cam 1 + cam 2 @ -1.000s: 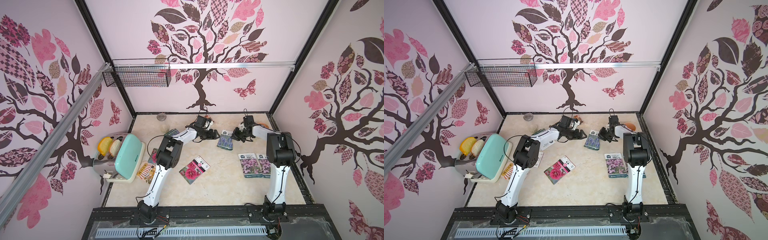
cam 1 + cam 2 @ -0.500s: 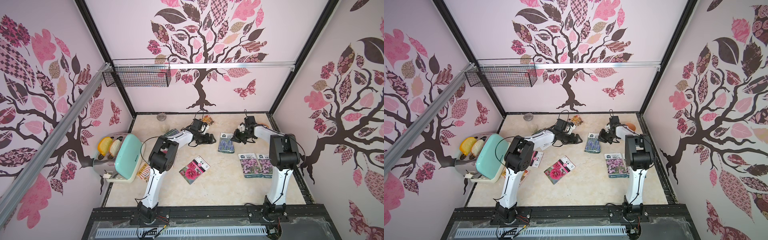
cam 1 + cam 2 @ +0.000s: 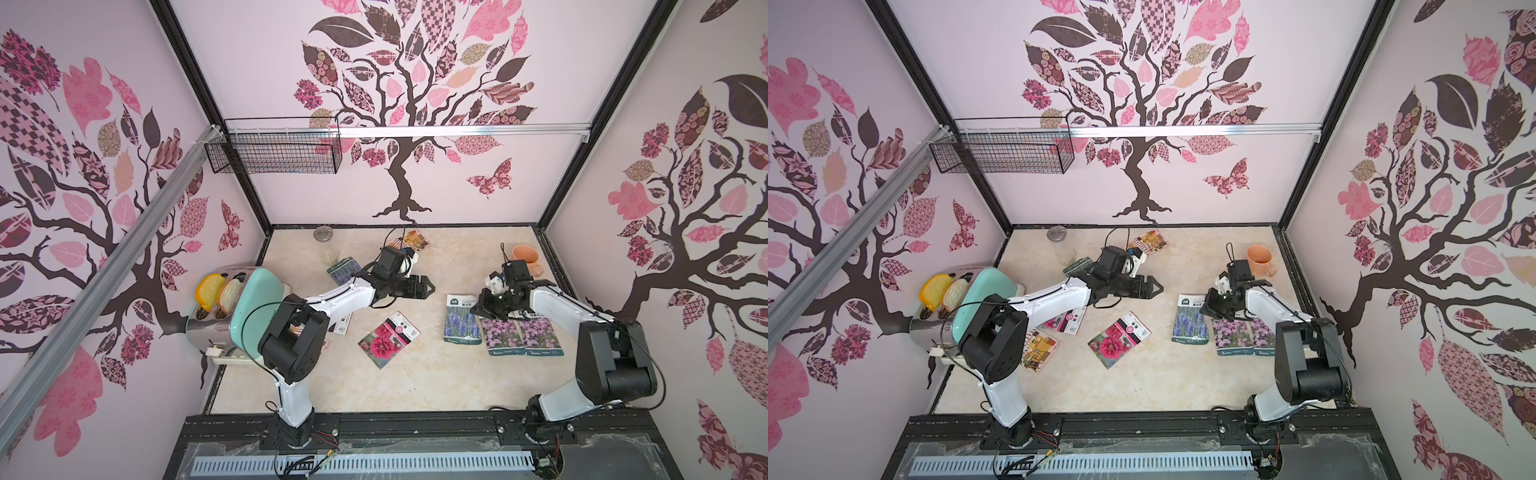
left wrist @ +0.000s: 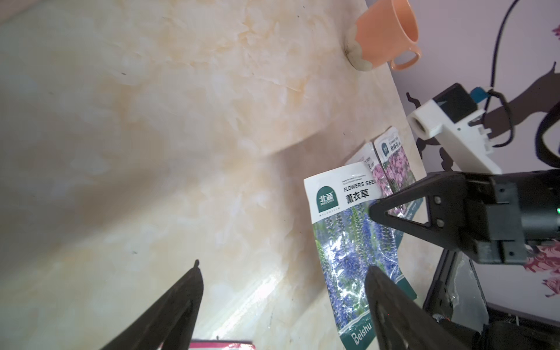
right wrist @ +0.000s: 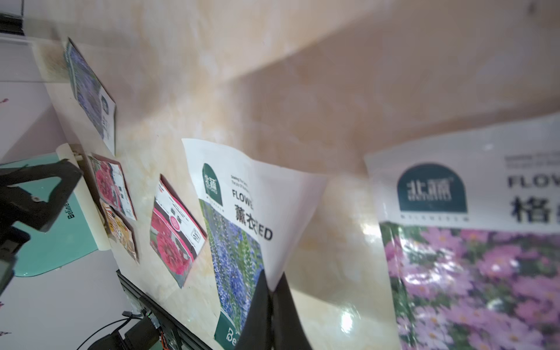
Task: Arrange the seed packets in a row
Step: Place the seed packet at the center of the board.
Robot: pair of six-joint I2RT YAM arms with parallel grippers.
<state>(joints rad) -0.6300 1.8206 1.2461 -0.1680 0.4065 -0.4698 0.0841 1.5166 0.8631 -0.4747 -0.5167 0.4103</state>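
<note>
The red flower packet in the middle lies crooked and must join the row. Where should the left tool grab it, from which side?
The red flower packet lies flat and askew, with bare table around it, so there is no thickness to span. Probably pinch a corner of its white-label end, nearest the open left tool, coming down from above.

The lavender seed packet point(image 3: 461, 320) lay just left of two flower seed packets point(image 3: 503, 337) set side by side; a mug point(image 3: 525, 254) stood behind them, another packet point(image 3: 388, 338) farther left.
</note>
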